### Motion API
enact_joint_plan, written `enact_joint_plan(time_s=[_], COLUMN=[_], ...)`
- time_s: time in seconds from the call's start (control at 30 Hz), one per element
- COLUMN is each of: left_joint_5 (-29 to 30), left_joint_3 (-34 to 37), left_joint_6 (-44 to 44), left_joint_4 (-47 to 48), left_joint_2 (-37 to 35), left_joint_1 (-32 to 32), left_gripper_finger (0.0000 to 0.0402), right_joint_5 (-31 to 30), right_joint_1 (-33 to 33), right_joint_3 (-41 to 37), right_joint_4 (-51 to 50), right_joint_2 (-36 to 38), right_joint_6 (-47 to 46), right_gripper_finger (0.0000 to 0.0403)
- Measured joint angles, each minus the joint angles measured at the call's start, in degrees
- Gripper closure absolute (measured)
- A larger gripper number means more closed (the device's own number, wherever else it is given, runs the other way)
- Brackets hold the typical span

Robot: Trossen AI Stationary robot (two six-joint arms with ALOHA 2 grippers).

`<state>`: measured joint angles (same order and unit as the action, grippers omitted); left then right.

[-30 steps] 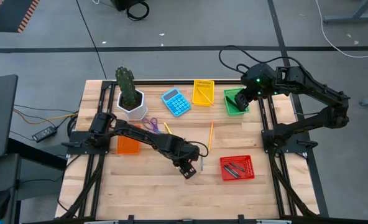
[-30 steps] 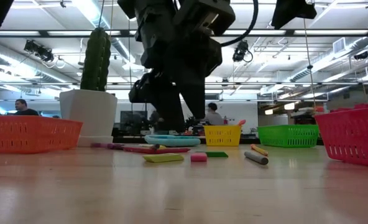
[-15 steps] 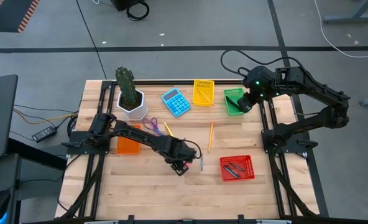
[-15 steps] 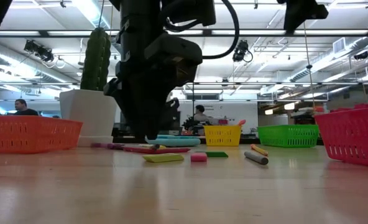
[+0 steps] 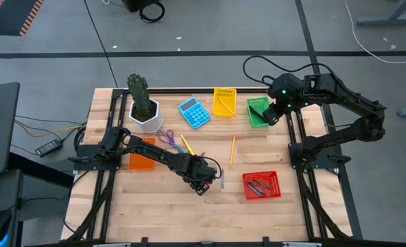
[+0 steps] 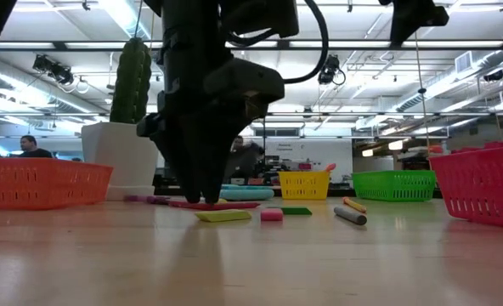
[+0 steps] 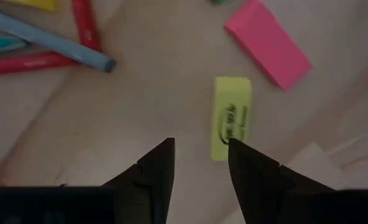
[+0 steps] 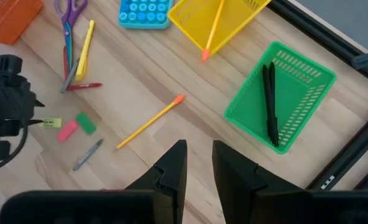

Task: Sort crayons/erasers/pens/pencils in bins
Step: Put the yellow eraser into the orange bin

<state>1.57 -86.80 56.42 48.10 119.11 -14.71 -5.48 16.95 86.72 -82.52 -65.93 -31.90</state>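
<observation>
Left gripper (image 7: 199,163) fingers parted, empty, beside yellow-green eraser (image 7: 232,116)

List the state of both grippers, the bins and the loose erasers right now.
left gripper: open, empty, low over the table beside the yellow-green eraser.
yellow-green eraser: flat, not gripped.
pink eraser: flat, loose.
right gripper: slightly open, empty, above the green bin.
green bin: holds two black pens.
yellow bin: holds a pencil.
red bin: holds dark sticks.

bins (image 5: 224,101): 4 | erasers (image 8: 66,130): 3 | pens (image 8: 270,102): 2 in green bin
</observation>
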Motion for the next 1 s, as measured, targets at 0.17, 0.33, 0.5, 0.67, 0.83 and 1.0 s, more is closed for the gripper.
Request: enact_joint_plan(time_s=[0.17,0.33,0.5,0.67,0.83,1.0], left_joint_5=[0.0,2.0,2.0,1.3,1.2,1.1], left_joint_3=[-1.3,-3.3,-3.3,-3.4,-3.4,-3.3], left_joint_6=[0.4,0.1,0.0,0.0,-0.1,-0.3], left_joint_4=[0.6,0.1,2.1,-0.2,-1.3,-0.7], left_joint_2=[0.0,0.6,2.5,2.9,2.9,3.6], left_joint_1=[-0.1,-0.3,-0.3,-0.6,-1.0,-1.0], left_gripper_finger=[0.0244,0.0244,0.0244,0.0244,0.0244,0.0244], right_joint_5=[0.0,-0.1,-0.5,-0.5,-0.5,-0.5], right_joint_1=[0.0,0.0,0.0,0.0,0.0,0.0], right_joint_3=[0.0,0.0,0.0,0.0,0.0,0.0], right_joint_4=[-0.2,-0.1,-0.2,-0.1,-0.1,-0.1], right_joint_2=[0.0,0.0,0.0,0.0,0.0,0.0], right_joint_6=[1.9,2.6,2.7,3.0,3.4,3.4], right_gripper_finger=[0.0319,0.0319,0.0319,0.0319,0.0319,0.0319])
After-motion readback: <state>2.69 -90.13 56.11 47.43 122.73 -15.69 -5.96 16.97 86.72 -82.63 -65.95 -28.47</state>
